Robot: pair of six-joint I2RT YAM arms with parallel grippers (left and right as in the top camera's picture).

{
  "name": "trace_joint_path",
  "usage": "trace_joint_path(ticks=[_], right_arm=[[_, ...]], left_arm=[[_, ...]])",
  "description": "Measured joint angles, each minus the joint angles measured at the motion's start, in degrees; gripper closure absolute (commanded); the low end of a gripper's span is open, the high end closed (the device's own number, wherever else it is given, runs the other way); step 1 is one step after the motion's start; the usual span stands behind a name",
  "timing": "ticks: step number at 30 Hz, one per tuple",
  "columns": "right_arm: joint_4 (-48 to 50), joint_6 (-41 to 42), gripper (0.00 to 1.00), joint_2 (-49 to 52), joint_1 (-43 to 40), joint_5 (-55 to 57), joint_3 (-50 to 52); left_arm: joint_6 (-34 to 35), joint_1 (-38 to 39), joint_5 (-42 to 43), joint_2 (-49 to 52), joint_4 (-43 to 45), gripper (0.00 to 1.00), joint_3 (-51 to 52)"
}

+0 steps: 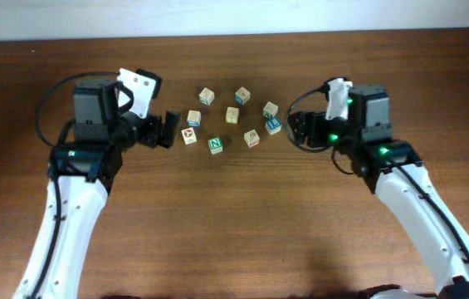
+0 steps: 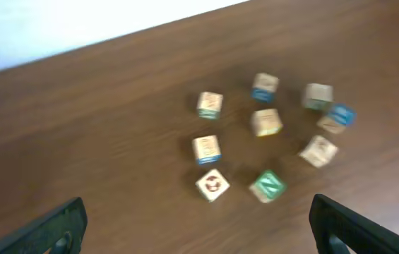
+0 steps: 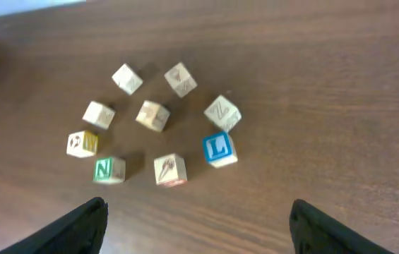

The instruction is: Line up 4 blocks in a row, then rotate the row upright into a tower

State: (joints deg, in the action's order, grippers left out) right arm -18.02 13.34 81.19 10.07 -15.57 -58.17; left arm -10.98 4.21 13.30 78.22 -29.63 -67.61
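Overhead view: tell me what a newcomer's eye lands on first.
A loose cluster of small alphabet blocks sits mid-table on the dark wooden table. The blue L block on its right edge and the green N block at its near edge stand out most. The left gripper and right gripper flank the cluster, both open and empty.

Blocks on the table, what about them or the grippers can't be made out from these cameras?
- Overhead: faces too small; only the green N and blue L blocks read.
- Left wrist: motion blur smears the faces; the blue block shows no readable letter there.
- Right wrist: the right gripper has its fingers cut off by the bottom edge.
- Undersides: hidden against the table in every view.
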Motion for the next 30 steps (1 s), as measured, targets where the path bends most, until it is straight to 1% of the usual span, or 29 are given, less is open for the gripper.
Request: trace_joint_path(ticks=[2, 3, 4, 6, 8, 10, 12, 15, 20, 21, 22, 27, 30], right_arm=[[2.8, 2.8, 0.27, 0.9, 4.9, 7.8, 0.0], [4.2, 3.9, 0.28, 2.2, 6.9, 10.9, 0.0], [5.7, 4.7, 0.3, 3.3, 7.9, 12.4, 0.0], [11.8, 6.7, 0.31, 9.3, 10.7, 15.0, -0.2], [18.4, 8.2, 0.31, 15.5, 12.4, 15.5, -0.3], [22.8, 9.0, 0.33, 22.1, 14.4, 15.3, -0.2], [25.8, 9.0, 0.33, 26.3, 14.7, 15.1, -0.4], [26.5, 8.9, 0.32, 28.4, 14.8, 15.1, -0.5], [30.2, 8.5, 0.32, 32.0, 16.3, 15.1, -0.5], [30.4, 8.5, 0.4, 32.0, 16.5, 15.1, -0.5], [30.5, 8.5, 0.57, 32.0, 16.7, 15.1, -0.5], [27.5, 11.9, 0.57, 32.0, 18.2, 15.1, -0.6], [25.7, 12.2, 0.69, 32.0, 18.5, 15.4, -0.6]], left_arm=[[3.1, 0.0, -5.0, 5.2, -0.2, 0.01, -3.2], [4.7, 0.0, -7.2, 8.2, -1.2, 0.01, -4.9], [6.1, 0.0, -9.1, 10.2, -1.5, 0.01, -6.2], [10.4, -1.5, -12.8, 12.4, -2.3, 0.01, -7.4], [13.2, -5.5, -13.8, 12.4, -3.5, 0.01, -8.0], [14.3, -8.5, -14.3, 12.4, -5.0, 0.01, -8.1], [14.5, -8.5, -14.4, 12.4, -6.4, 0.01, -8.1], [14.7, -8.5, -14.4, 12.4, -6.6, 0.01, -8.1], [14.7, -8.5, -14.4, 12.4, -6.6, 0.01, -8.1], [14.7, -8.5, -14.4, 12.4, -6.6, 0.01, -8.1], [14.7, -8.5, -14.4, 12.4, -6.6, 0.01, -8.1], [14.7, -8.5, -14.4, 12.4, -6.6, 0.01, -8.1], [14.7, -8.5, -14.4, 12.4, -6.6, 0.01, -8.1]])
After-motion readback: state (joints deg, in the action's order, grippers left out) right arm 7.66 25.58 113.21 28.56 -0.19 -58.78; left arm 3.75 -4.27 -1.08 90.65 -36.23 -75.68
